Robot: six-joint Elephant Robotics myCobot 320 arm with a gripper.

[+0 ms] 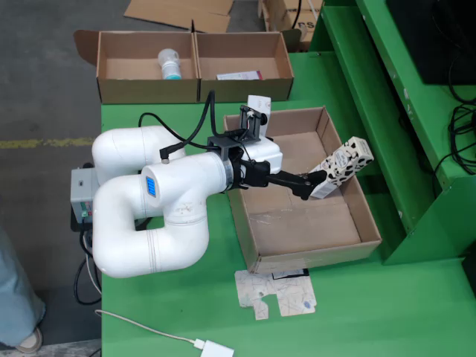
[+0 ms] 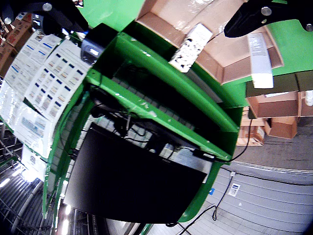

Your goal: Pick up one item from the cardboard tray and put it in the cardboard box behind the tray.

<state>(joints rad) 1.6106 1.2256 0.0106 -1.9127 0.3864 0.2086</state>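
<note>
Black fingers (image 1: 313, 181) open near the lower end of a white carton with black spots (image 1: 342, 167) — tilted, against the right wall of the open cardboard tray (image 1: 370, 223). Best gripped and lifted clear first, then swung to the two-compartment cardboard box (image 1: 195, 91) — steadily

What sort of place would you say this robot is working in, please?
Probably a workshop or warehouse floor: a green metal workbench on bare concrete with a yellow floor line, stacked cardboard boxes, and the arm's gripper open over a cardboard tray with a spotted carton in it.
</note>
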